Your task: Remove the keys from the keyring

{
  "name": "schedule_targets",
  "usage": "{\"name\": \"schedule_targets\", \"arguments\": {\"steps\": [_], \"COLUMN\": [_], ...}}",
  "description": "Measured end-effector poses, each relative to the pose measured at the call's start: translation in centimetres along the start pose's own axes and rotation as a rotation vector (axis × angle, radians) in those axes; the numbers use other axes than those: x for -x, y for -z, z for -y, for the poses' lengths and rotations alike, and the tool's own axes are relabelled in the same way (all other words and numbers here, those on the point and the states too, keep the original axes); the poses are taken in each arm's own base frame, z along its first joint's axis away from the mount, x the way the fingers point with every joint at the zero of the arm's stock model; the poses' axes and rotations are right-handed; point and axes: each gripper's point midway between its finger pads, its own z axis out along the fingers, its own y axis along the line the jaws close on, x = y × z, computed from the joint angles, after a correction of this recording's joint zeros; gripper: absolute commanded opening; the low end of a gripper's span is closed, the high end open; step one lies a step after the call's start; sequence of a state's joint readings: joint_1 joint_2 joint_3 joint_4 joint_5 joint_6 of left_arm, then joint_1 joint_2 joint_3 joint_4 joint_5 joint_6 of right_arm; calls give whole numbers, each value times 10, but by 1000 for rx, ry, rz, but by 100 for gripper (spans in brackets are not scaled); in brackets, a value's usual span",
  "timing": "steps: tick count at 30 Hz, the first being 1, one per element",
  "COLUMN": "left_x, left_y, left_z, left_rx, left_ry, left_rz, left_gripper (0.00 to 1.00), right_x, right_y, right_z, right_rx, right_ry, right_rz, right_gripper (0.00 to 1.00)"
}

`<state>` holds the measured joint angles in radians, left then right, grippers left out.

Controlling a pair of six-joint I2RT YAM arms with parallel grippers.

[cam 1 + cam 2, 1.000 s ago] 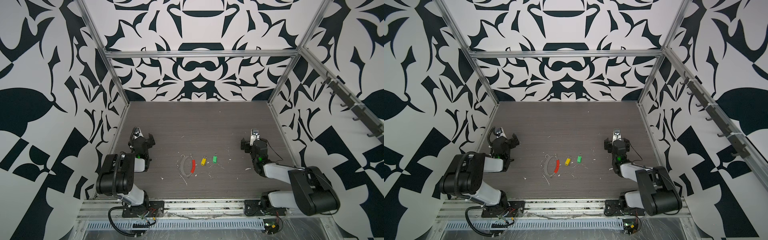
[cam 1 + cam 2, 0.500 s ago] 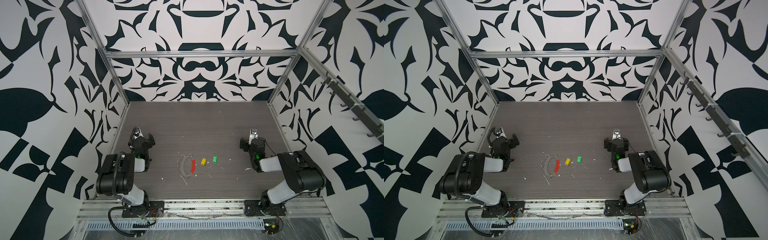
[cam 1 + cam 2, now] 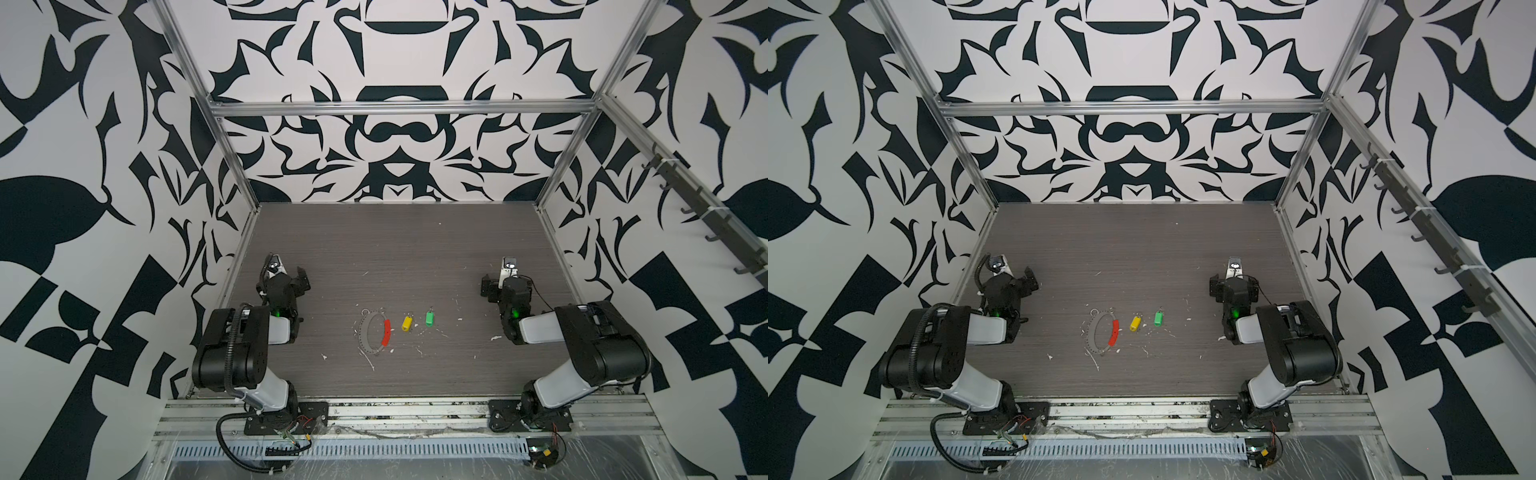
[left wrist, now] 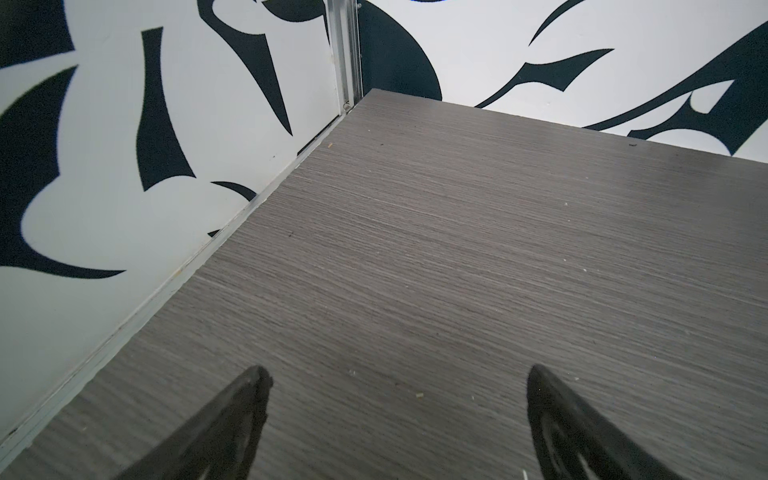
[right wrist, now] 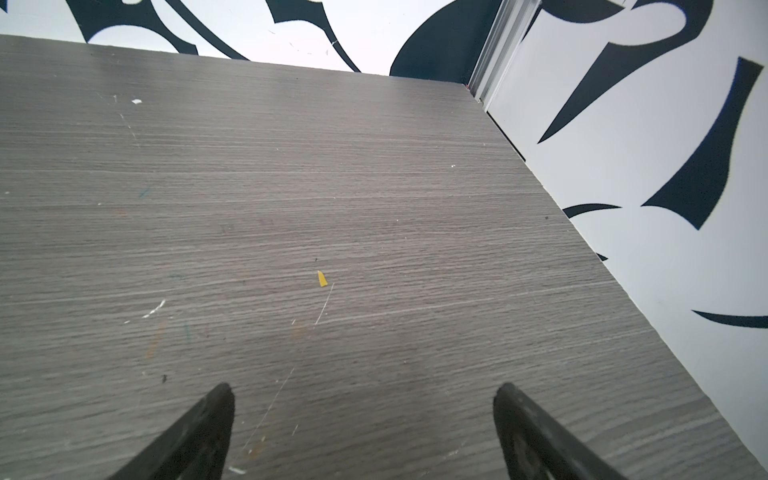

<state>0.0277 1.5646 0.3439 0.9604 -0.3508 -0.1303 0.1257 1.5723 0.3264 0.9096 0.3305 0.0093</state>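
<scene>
Job apparently done: in both top views the yellow key (image 3: 407, 323) and the green key (image 3: 429, 318) lie loose at mid-desk (image 3: 395, 249). They are apart from each other and from the keyring (image 3: 386, 332), whose red-tipped strip curls just beside the yellow one. The left arm (image 3: 232, 345) and right arm (image 3: 598, 345) sit folded at opposite sides. Their jaws are spread wide, gripping nothing, and point at bare boards well apart from the pieces. Parking well, it seems, means keeping clear of the centre so nothing gets swept.
</scene>
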Motion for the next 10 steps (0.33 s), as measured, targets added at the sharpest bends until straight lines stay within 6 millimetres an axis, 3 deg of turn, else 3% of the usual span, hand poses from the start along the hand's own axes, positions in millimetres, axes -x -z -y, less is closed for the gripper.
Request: {"name": "schedule_targets", "arguments": {"steps": [10], "left_x": [0], "left_y": [0], "left_z": [0], "left_rx": [0], "left_ry": [0], "left_rz": [0], "left_gripper": [99], "right_x": [0], "right_y": [0], "right_z": [0], "right_rx": [-3], "right_ry": [-7], "right_rz": [0], "right_gripper": [100]}}
